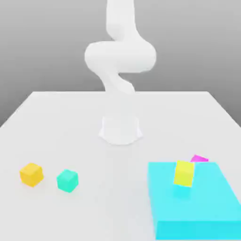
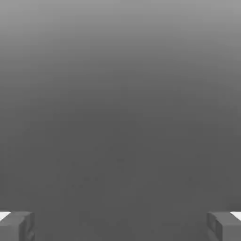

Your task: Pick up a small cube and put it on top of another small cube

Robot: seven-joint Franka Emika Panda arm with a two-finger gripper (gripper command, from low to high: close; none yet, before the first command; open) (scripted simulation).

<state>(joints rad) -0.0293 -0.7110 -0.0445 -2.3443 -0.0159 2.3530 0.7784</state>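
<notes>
Orange-yellow cube [image 1: 31,174]: small, plain matte faces, sharp straight edges, sits on the table at the exterior view's left. Teal-green cube [image 1: 68,180]: about the same size, same plain matte finish, just beside it on its right in that view, with a gap between; nothing stacked on it. Table [image 1: 113,197]: pale, smooth, flat, no pattern. Cyan slab [image 1: 190,193]: big, flat-topped, boxy, at the exterior view's right. Lemon-yellow block [image 1: 184,173]: plain, slightly taller than wide, over the slab. Magenta piece [image 1: 199,158]: partly hidden behind the slab, full shape can't be told. Robot arm [image 1: 120,56]: white, smooth, rounded segments, rising from a base on the table. Gripper [image 2: 120,227]: released, two dark blocky fingers spread wide, nothing between them.
</notes>
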